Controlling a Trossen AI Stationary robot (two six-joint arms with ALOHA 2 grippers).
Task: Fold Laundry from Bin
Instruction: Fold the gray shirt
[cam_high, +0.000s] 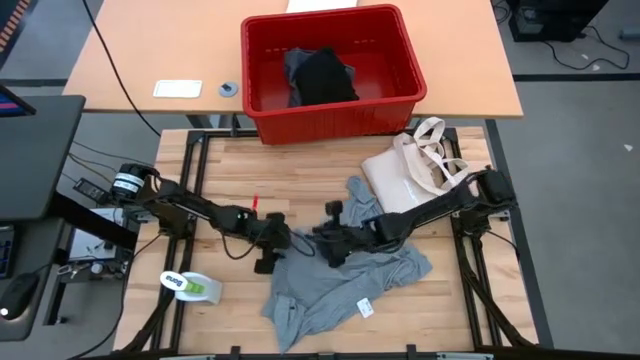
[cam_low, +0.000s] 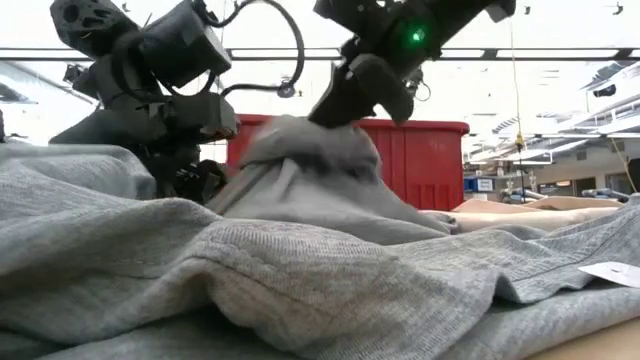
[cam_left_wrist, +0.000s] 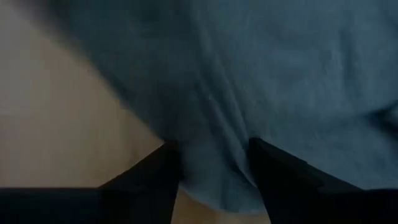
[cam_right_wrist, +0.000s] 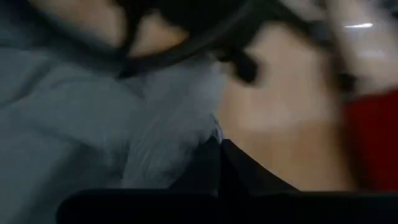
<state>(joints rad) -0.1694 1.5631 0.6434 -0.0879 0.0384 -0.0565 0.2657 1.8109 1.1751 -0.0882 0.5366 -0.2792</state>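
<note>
Both grippers I see mid-table | left gripper (cam_high: 283, 240) jaws apart around grey T-shirt (cam_high: 340, 285) edge | right gripper (cam_high: 326, 244) clamped on its bunched top | bin (cam_high: 262, 118) beyond, tote bag (cam_high: 400, 180) right.

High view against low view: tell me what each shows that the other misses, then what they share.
Only the high view shows the dark clothes in the red bin and the tape roll. Only the low view shows the grey T-shirt bunched into a peak under the right tool. Both show the shirt, the bin and both arms; the left tool sits at the shirt's edge.
</note>
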